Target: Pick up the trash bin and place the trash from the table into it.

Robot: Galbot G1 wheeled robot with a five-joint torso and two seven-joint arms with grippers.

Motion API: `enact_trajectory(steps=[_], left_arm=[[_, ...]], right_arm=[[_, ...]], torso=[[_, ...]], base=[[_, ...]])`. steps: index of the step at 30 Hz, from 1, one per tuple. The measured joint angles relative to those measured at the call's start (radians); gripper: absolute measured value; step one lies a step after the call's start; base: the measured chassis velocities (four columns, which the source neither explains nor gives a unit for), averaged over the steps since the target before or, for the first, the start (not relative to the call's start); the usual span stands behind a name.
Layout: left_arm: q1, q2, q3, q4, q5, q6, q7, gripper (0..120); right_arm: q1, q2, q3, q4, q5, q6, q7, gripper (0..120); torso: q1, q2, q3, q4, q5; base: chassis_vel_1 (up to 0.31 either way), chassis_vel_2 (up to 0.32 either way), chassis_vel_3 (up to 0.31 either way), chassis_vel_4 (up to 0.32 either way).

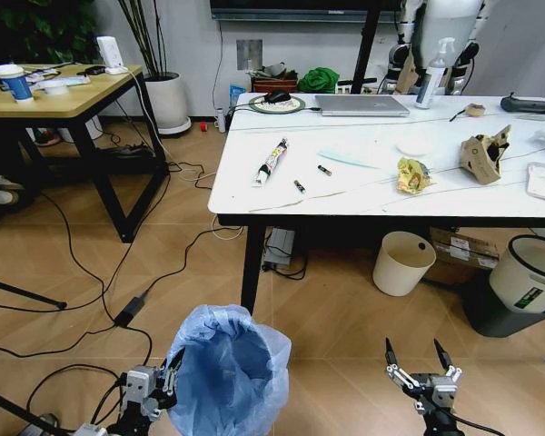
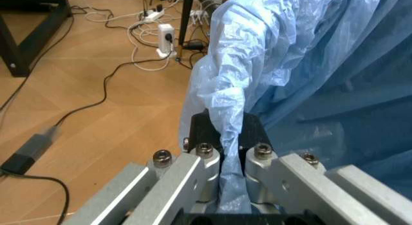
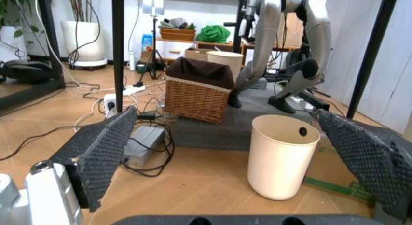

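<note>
Low beside the table [image 1: 254, 195], left jaws pinch the trash bin [image 1: 229, 368] liner; right jaws gape.

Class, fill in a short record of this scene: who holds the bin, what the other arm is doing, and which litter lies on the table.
Left end effector: shut on the trash bin liner, at its rim
Right end effector: open, held low over the floor
Table: white marble-look, beyond the bin
Litter on table: yellow snack wrapper, brown cardboard piece
Under table: cream bin
</note>
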Motion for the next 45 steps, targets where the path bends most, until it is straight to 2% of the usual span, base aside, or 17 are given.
enact_trajectory(steps=[15,45], left_arm=[[-0.001,0.000,0.027,-0.002,-0.004,-0.011,0.011,0],[-0.013,0.004,0.014,0.007,-0.048,0.015,0.025,0]], right_arm=[[-0.013,0.000,0.008,0.007,-0.001,0.006,0.001,100],[-0.019,0.000,0.019,0.031,-0.004,0.007,0.001,100]], torso=[[0.001,0.001,0.000,0.0000,0.0000],[0.051,0.136,0.084,0.0000,-0.0001]], base=[[0.000,0.000,0.000,0.000],[0.000,0.000,0.000,0.000]])
